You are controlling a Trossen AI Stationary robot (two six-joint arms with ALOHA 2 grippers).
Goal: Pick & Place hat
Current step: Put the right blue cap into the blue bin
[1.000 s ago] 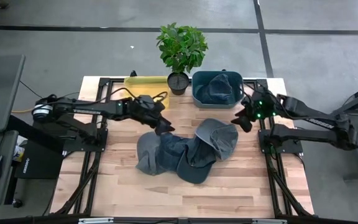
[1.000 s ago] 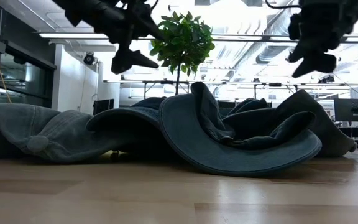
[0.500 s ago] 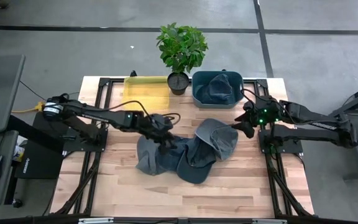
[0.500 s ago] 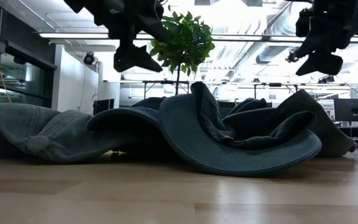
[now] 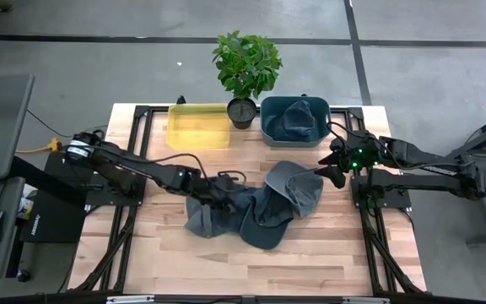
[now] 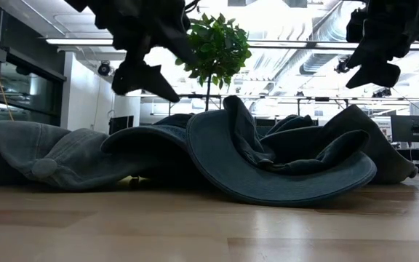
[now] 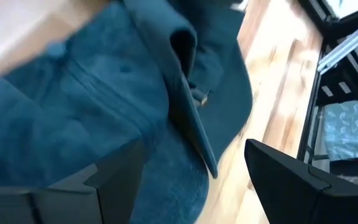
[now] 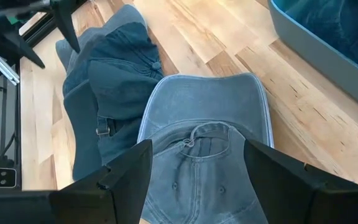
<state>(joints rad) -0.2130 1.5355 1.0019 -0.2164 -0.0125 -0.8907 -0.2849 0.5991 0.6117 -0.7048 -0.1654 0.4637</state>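
Hats [image 5: 251, 207] lie heaped mid-table, right under your left gripper [image 5: 223, 187], whose jaws stand spread above the denim. Your right gripper [image 5: 331, 166] hovers with jaws parted just beyond the pile's light-blue cap [image 8: 204, 149]. Farther off, the teal bin [image 5: 270, 131] holds another hat [image 5: 296, 116].

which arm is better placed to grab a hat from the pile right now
Left. Its open pincer is low over the hat pile, denim filling its wrist view between the fingers. The right pincer, also open, hangs at the pile's edge, higher in the low view.
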